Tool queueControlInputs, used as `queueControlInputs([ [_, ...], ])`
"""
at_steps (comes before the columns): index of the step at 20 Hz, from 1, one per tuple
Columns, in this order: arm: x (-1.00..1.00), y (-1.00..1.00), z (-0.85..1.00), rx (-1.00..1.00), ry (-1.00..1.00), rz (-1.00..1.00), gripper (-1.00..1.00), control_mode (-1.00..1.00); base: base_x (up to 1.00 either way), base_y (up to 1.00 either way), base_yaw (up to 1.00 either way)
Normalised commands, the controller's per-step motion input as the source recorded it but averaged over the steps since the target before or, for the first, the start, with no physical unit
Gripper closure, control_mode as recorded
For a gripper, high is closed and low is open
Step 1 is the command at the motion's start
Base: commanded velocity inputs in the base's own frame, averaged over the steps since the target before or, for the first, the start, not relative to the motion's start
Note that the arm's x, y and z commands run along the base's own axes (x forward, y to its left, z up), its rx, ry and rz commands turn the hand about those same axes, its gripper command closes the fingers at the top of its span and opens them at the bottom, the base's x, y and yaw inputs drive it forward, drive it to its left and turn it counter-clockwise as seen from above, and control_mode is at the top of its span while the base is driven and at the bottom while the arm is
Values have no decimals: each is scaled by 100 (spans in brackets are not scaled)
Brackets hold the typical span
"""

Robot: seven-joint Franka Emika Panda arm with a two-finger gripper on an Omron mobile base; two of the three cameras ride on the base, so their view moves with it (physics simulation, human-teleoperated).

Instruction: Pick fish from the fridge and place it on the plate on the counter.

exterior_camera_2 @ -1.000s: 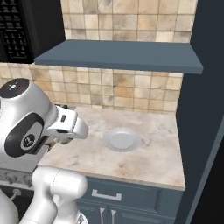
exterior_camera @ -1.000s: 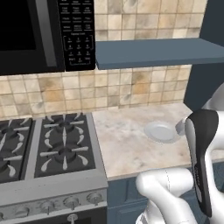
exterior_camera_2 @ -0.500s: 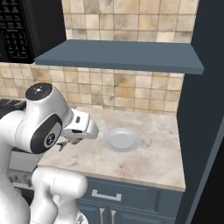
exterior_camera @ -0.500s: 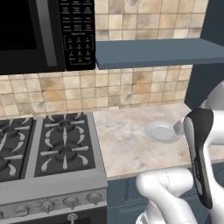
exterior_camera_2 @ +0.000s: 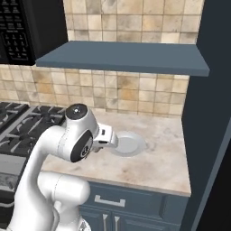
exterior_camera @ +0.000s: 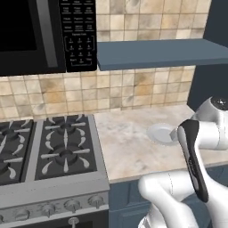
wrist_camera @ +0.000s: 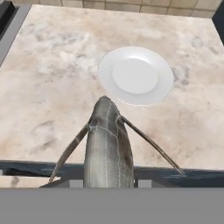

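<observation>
The fish hung lengthwise from the gripper above the counter, its nose pointing toward 12 o'clock at the plate. The fingers pinched the fish (their tips lay hidden behind its body). The plate sat bare on the counter, ahead of the fish's nose at 12 o'clock.
</observation>
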Motion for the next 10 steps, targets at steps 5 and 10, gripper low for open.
queueControlInputs([
  [5, 60, 0, -56, 0, 0, 0, 100, -100, 0, 0, 0],
  [10, 55, -2, -35, 0, 0, 0, 100, -100, 0, 0, 0],
])
